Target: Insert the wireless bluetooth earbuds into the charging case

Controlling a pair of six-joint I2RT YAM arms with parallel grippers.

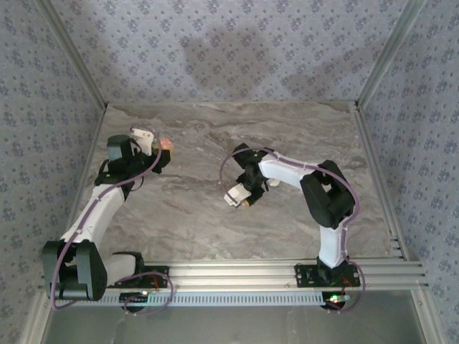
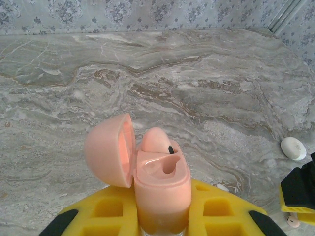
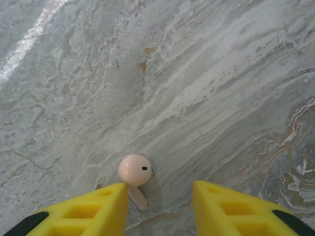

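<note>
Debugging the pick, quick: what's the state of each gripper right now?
Left gripper: shut on the charging case.
Right gripper: open, astride an earbud lying on the table, not gripped.

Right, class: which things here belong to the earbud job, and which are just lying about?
Job: charging case, lid open, in the left pincer; seated earbud inside it; loose earbud on the table by the open right pincer.
Lying about: white oval object on the table, identity unclear.
</note>
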